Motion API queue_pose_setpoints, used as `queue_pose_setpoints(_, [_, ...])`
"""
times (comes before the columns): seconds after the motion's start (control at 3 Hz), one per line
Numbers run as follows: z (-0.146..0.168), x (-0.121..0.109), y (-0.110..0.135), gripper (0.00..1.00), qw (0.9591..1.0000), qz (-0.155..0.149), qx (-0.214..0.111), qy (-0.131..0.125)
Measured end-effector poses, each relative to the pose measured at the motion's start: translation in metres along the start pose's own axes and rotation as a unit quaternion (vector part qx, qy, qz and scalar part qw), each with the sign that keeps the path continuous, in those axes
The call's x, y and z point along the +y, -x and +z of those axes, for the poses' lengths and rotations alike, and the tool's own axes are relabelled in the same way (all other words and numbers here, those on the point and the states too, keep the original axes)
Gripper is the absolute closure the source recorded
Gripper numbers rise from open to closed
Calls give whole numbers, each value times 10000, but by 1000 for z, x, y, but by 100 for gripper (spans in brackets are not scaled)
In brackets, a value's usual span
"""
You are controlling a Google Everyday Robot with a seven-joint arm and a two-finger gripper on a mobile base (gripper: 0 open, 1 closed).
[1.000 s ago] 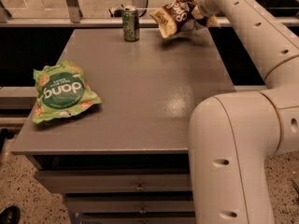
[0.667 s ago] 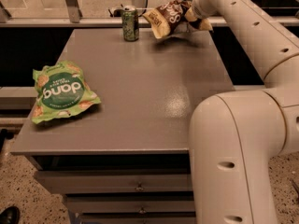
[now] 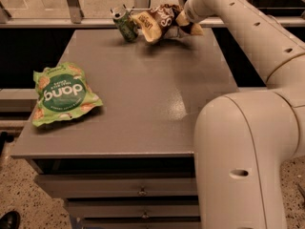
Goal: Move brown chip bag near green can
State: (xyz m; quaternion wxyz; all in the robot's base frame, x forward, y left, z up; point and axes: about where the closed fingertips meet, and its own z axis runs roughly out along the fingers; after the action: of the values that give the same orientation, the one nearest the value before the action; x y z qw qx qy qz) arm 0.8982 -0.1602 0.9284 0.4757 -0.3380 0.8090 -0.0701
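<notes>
The brown chip bag (image 3: 156, 22), dark brown with cream ends, hangs just above the far edge of the grey table (image 3: 143, 94). My gripper (image 3: 185, 25) is at the bag's right end, partly open and still opening, mostly hidden behind the white wrist. The bag's left end touches the small green can (image 3: 125, 25). The can stands at the far edge and leans to the left.
A green chip bag (image 3: 63, 93) with white lettering lies flat near the table's left edge. My white arm (image 3: 248, 128) fills the right side and the front right corner. A rail runs behind the table. Drawers are below the front edge.
My gripper has carried the brown chip bag to the left, up against the green can. The can stood upright before and now leans left.
</notes>
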Motion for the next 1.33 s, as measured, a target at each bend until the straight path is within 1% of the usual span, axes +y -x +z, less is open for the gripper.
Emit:
queue_pose_setpoints(0.33, [0,11,4,53,9999,-1,-26,119])
queue_pose_setpoints(0.67, [1,17,3,30,9998,-16,-21,184])
queue_pose_setpoints(1.0, [3,19,-1,7,9998,-29,32,183])
queue_pose_setpoints(1.33, [1,22,1,0,9997,-36,-27,229])
